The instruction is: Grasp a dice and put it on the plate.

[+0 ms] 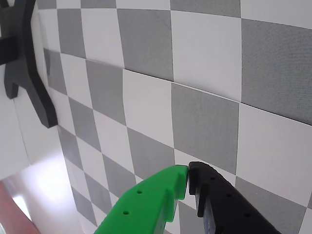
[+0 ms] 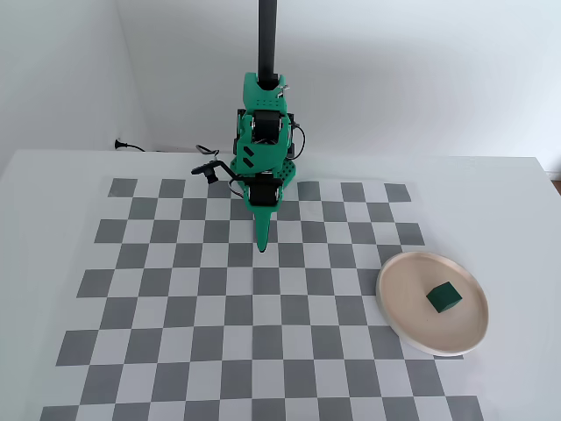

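Observation:
In the fixed view the dark green dice (image 2: 443, 297) lies on the pale beige-pink plate (image 2: 402, 300) at the right of the checkered mat. My gripper (image 2: 261, 246) hangs over the mat near the arm's base, far left of the plate, pointing down. In the wrist view the gripper (image 1: 188, 175) has its green finger (image 1: 151, 202) and black finger (image 1: 224, 204) touching at the tips, shut and empty. The dice is out of the wrist view. A reddish-pink blur at its bottom-left corner cannot be identified.
The grey-and-white checkered mat (image 2: 219, 307) covers the white table. The arm's base with a black pole (image 2: 266, 39) stands at the mat's back edge, with a cable (image 2: 158, 149) along the wall. A black bracket (image 1: 24, 63) shows at the wrist view's upper left.

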Controlling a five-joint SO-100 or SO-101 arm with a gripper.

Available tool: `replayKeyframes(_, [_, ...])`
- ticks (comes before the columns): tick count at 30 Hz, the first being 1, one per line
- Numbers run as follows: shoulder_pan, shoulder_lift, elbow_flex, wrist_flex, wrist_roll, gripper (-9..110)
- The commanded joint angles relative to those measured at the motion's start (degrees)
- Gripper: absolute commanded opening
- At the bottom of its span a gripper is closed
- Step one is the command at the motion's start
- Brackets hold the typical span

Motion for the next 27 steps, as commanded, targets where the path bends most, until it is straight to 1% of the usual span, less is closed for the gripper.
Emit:
replayKeyframes(1, [-0.4,0.6,-1.1,0.1,-0.5,-4])
replayKeyframes(15, [-0.6,0.6,-1.1,0.1,-0.8,-4])
replayKeyframes(19, [-1.1,0.6,-1.1,0.1,-1.4,-2])
replayKeyframes(20, [-1.2,0.6,-1.1,-0.1,-1.2,-4])
replayKeyframes(24, [-1.3,0.6,-1.1,0.1,-1.0,-4])
replayKeyframes(27, [-1.7,0.6,-1.1,-0.2,-4.6,-4])
